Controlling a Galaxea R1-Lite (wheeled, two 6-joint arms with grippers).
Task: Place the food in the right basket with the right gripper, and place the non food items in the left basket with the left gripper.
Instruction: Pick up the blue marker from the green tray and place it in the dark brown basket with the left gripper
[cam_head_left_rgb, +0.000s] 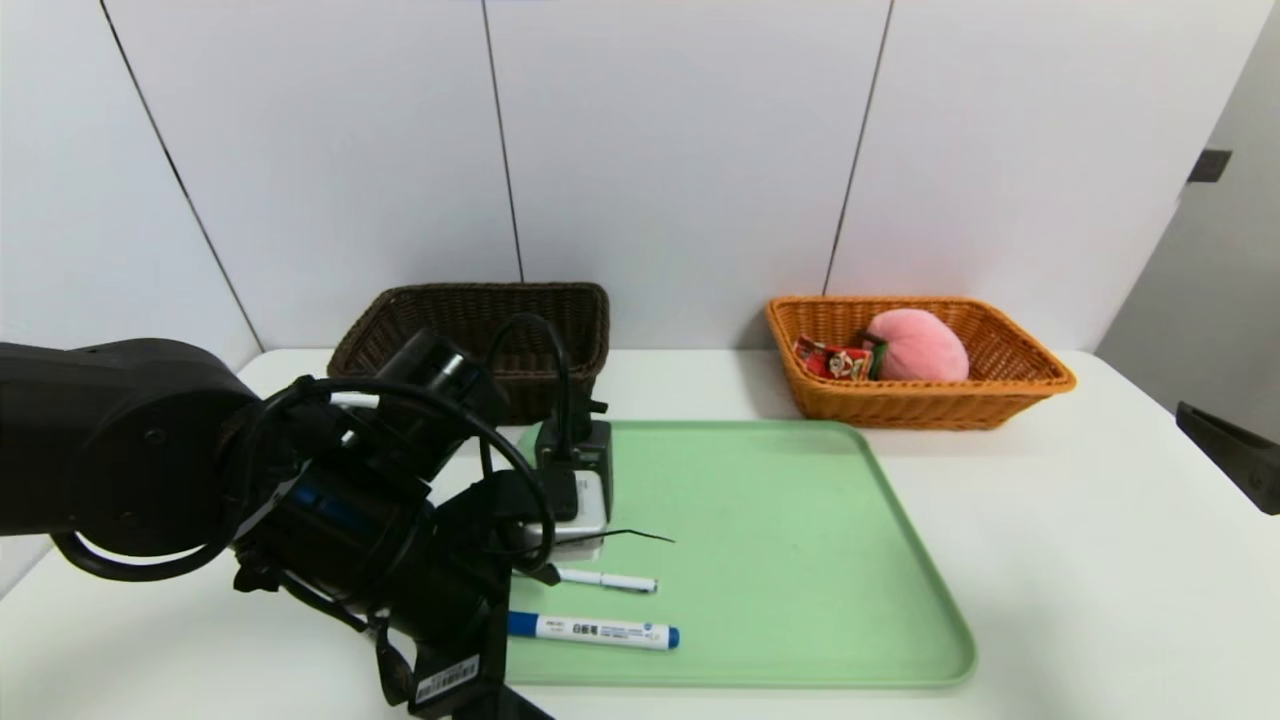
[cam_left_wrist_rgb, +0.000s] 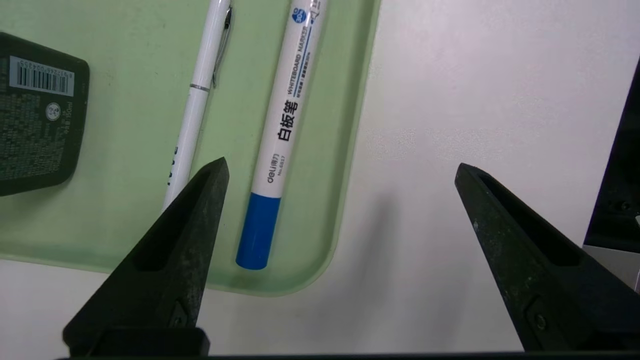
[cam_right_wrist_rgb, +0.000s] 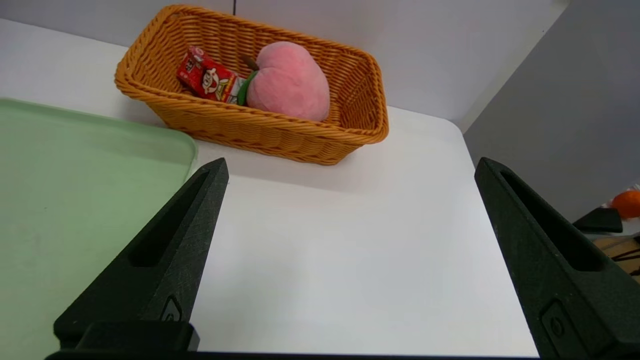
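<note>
Left gripper (cam_left_wrist_rgb: 340, 170): jaws spread, over near-left corner of pale green plastic tray (cam_left_wrist_rgb: 345, 200), beside blue-capped white whiteboard marker (cam_left_wrist_rgb: 285, 125).
Right gripper (cam_right_wrist_rgb: 350, 170): jaws spread, parked right.

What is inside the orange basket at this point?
The orange basket holds a pink plush peach and a red snack packet leaning beside it. The basket floor beneath them is covered, so anything under them cannot be seen.

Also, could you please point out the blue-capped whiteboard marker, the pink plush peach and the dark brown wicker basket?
blue-capped whiteboard marker (cam_left_wrist_rgb: 282, 130): left wrist view, on its white barrel.
pink plush peach (cam_right_wrist_rgb: 287, 82): right wrist view, mid-body.
dark brown wicker basket (cam_head_left_rgb: 575, 330): head view, right wall.
</note>
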